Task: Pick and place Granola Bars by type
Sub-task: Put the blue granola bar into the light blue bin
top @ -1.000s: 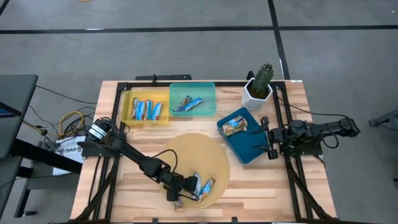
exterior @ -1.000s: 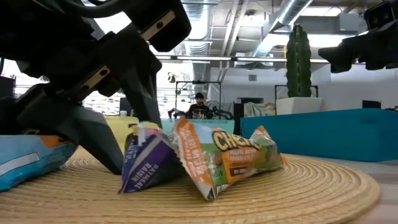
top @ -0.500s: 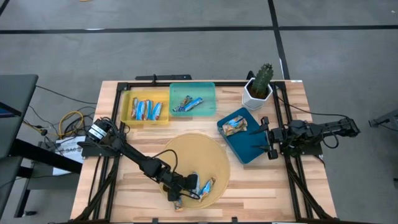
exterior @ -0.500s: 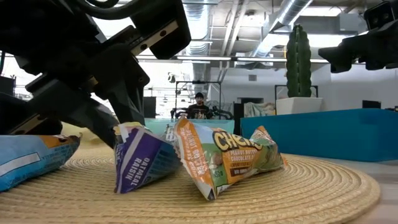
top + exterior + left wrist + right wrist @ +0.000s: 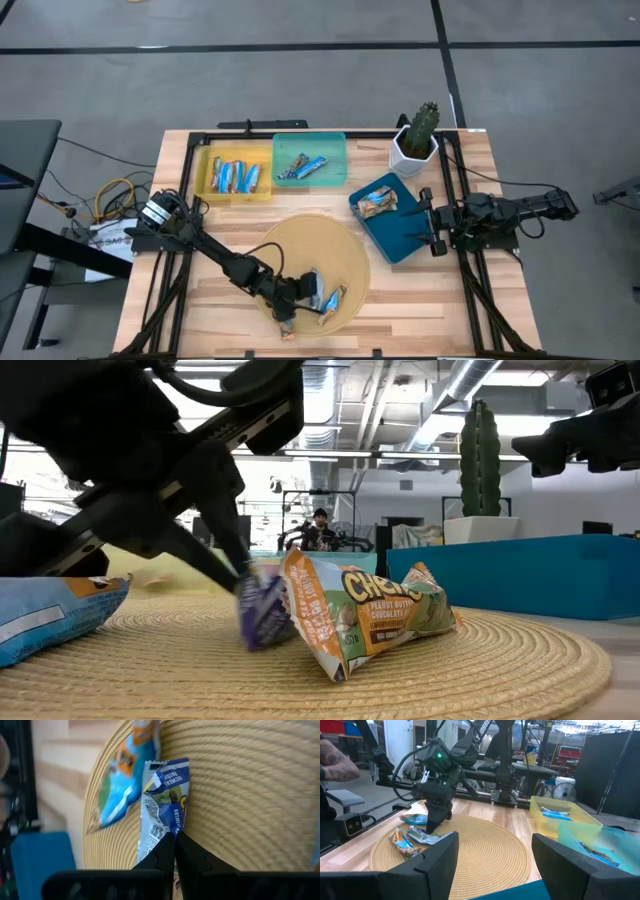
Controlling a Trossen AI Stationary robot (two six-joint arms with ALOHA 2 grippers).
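Bare woven mat (image 5: 305, 240) behind; orange bar (image 5: 365, 612) tight beside pinched wrapper (image 5: 161, 812).

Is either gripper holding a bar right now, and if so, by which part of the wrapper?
The left gripper is shut on the blue-and-silver oatmeal raisin bar, pinching one end of its wrapper over the woven mat. The right gripper is open, holding nothing.

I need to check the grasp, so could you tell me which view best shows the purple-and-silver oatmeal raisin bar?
The left wrist view: the purple-and-silver oatmeal raisin bar shows large and sharp there, pinched by the left gripper. The low view blurs it; the high and right wrist views show it small.
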